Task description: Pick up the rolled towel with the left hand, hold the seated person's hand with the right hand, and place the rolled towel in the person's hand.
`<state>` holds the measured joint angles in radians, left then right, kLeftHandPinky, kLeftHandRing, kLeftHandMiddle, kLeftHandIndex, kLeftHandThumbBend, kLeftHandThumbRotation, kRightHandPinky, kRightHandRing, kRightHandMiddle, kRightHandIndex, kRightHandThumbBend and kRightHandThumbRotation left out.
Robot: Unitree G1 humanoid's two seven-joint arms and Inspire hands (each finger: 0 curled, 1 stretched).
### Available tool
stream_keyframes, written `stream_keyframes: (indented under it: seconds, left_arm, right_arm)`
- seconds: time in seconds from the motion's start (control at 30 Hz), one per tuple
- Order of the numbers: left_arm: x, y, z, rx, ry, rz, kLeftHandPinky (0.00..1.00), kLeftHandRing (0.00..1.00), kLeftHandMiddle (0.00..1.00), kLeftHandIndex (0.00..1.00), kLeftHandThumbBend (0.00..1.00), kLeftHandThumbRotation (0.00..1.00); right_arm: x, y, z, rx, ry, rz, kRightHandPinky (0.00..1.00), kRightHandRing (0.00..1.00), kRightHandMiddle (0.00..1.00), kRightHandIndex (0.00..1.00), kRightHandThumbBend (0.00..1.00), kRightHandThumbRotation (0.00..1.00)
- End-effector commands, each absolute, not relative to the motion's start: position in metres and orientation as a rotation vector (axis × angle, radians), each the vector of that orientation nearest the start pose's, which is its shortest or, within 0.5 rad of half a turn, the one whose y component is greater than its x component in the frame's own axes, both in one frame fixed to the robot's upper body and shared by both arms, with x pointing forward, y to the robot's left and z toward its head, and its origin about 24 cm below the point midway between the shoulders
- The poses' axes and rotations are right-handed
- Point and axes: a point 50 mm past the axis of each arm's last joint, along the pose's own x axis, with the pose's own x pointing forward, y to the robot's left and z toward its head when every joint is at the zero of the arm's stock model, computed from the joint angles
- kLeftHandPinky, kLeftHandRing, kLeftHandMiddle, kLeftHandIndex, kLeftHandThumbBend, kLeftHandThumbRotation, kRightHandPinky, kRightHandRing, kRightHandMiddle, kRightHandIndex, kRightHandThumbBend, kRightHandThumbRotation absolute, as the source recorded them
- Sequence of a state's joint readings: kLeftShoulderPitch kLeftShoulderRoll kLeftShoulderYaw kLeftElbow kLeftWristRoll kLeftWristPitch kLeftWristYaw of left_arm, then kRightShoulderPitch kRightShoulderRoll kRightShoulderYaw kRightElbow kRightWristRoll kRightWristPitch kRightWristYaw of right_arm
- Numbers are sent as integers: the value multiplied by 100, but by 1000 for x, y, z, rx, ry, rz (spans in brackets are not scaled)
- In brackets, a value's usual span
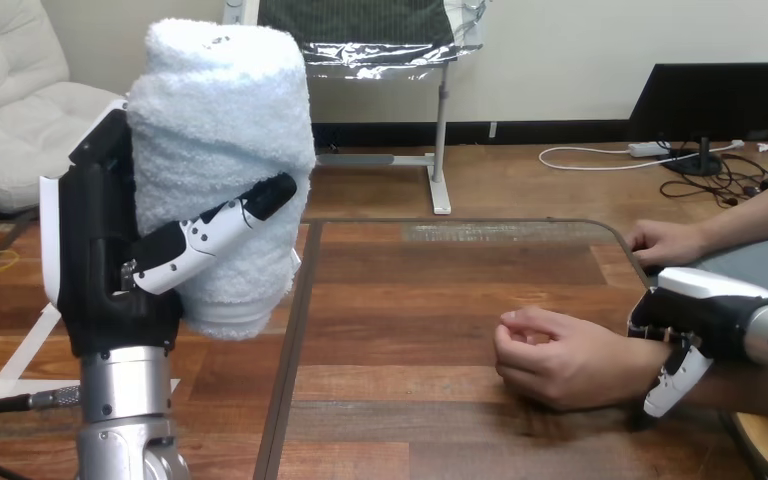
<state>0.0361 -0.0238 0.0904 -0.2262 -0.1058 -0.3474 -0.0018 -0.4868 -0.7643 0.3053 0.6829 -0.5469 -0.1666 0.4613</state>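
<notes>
- Your left hand (pixel 110 260) is closed round the rolled towel (pixel 220 130), with the thumb across its front. The towel stands upright, lifted well above the table (pixel 410 300), at about 10 o'clock in the view.
- Grip it firmly as you carry. The towel looks soft and thick, and I judge it could slip or unroll in a loose grasp.
- The step in hand is holding the person's arm by the wrist. Then bring the towel down toward 4 o'clock and tilt it so that its side meets the palm.
- The person's hand (pixel 560 355) at 4 o'clock rests on the table with its fingers loosely curled in, so no open palm is offered yet. Wait for it to open before you release.
- Your right hand (pixel 705 310) at 3 o'clock lies over the person's wrist with its fingers curled round it. Hold gently and steadily, without pulling.
- 1 more hand, the person's farther hand (pixel 665 240), rests at 2 o'clock by the table's edge, clear of your likely path.
</notes>
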Motion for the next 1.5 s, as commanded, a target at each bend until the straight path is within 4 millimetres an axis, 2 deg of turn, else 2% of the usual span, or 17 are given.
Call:
stream_keyframes:
  seconds: [0.0,0.07,0.37,0.77,1.0,1.47]
  left_arm:
    - [241,164,137,-103,-655,68,18,24,32,39,50,0]
    - [242,164,137,-107,-655,66,18,24,32,39,50,0]
    - [246,161,135,-105,-654,48,18,25,33,38,49,0]
    - [252,156,130,-113,-635,30,19,26,33,39,51,0]
    - [254,153,128,-105,-613,38,19,25,33,38,54,0]
    - [259,147,124,-112,-596,31,19,25,33,38,54,0]
  right_arm:
    - [316,-296,73,-1321,437,464,30,40,49,45,87,3]
    - [317,-296,77,-1322,430,456,31,41,50,45,87,4]
    - [319,-299,91,-1318,370,424,24,32,41,45,88,5]
    - [321,-300,112,-1307,332,382,25,34,42,43,89,6]
    - [321,-299,124,-1308,301,365,23,30,38,42,89,7]
    - [322,-296,141,-1303,243,341,23,29,37,40,89,7]
